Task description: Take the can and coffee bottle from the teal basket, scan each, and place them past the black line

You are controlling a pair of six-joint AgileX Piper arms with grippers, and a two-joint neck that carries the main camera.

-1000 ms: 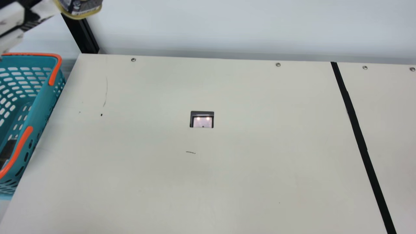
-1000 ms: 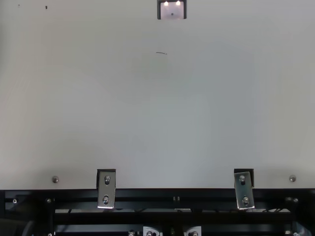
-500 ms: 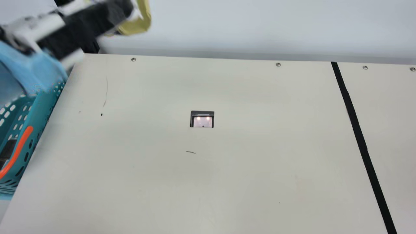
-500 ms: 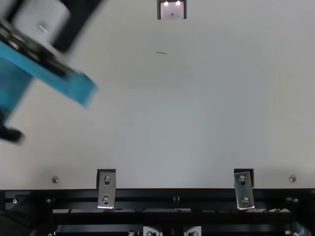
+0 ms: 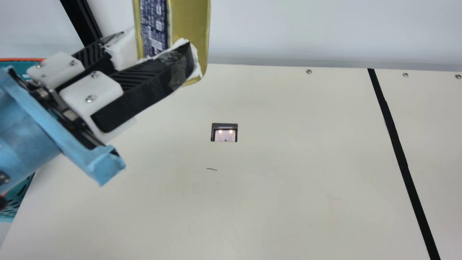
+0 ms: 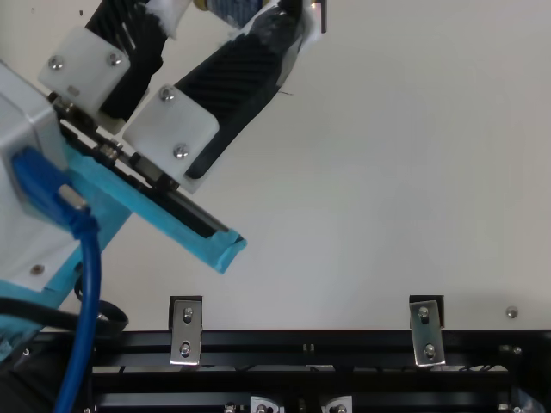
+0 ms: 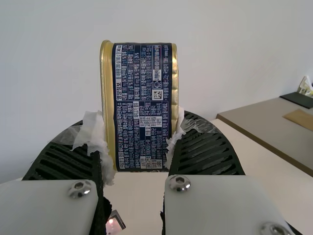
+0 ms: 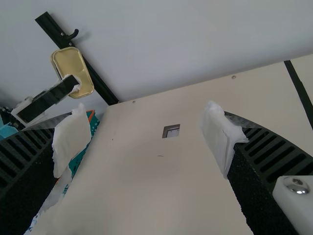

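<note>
The can (image 5: 153, 27) (gold, blue-labelled) is clamped aloft in my left gripper (image 5: 157, 53); my right gripper (image 8: 145, 138) gapes wide.

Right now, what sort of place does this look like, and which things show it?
Probably a mock checkout counter: a scanner window set into the table, a teal basket beside it, and a black line across it.

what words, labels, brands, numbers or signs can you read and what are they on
can: dense white print on a dark blue label, too small to read reliably
scanner window: no text seen
black line: no text seen
</note>
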